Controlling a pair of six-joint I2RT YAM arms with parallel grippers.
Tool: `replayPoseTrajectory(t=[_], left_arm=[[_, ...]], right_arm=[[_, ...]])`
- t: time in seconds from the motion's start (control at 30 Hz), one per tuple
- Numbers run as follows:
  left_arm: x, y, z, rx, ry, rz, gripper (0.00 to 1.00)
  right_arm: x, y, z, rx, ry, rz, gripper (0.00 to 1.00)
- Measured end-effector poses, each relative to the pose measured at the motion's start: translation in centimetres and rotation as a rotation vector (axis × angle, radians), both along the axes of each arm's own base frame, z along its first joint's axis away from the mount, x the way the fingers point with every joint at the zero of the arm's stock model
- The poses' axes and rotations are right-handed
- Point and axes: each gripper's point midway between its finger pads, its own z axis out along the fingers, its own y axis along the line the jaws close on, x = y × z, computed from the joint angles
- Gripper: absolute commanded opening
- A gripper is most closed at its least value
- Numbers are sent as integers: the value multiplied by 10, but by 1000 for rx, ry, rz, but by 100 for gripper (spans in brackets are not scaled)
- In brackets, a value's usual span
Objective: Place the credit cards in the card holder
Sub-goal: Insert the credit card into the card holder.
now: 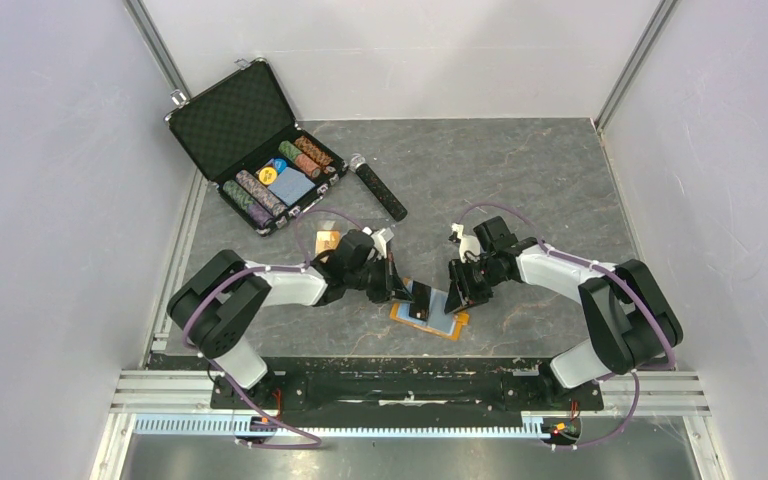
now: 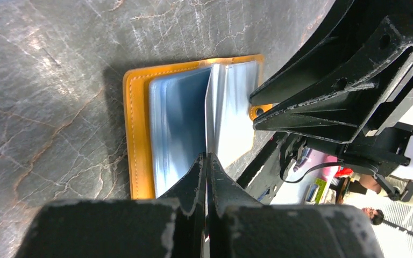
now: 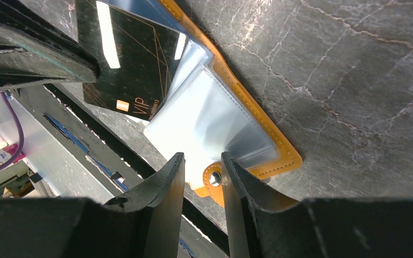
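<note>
A flat orange fold-over card holder lies open on the grey marbled desk, with its light blue clear sleeves facing up. The left gripper is on the holder's left side, its fingers pressed tight on a glossy black credit card, one edge of which meets the sleeves. The right gripper is on the holder's right side. Its fingers are a narrow gap apart with the round snap tab showing between them, and they clamp nothing. A gold-tan card lies on the desk beyond the holder's left side.

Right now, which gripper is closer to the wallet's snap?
Right. The right gripper hovers over the snap, fingers either side; the left gripper is at the middle of the wallet, pinching a black card.
</note>
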Motion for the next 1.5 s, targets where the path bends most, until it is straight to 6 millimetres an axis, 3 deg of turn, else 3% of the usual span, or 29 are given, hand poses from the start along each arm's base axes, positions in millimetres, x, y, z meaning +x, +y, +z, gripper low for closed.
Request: replayPoseTrajectory(t=[0.5,0.87,1.5], left_arm=[[0,-7,2,-4,2,-16,2],[3,-8,17,-31,-34,-11,2],[2,-8,6,-15,-12,-14,2]], right_arm=[[0,0,0,0,2,0,34],[0,0,-1,0,2,0,34],[0,0,-1,0,2,0,34]])
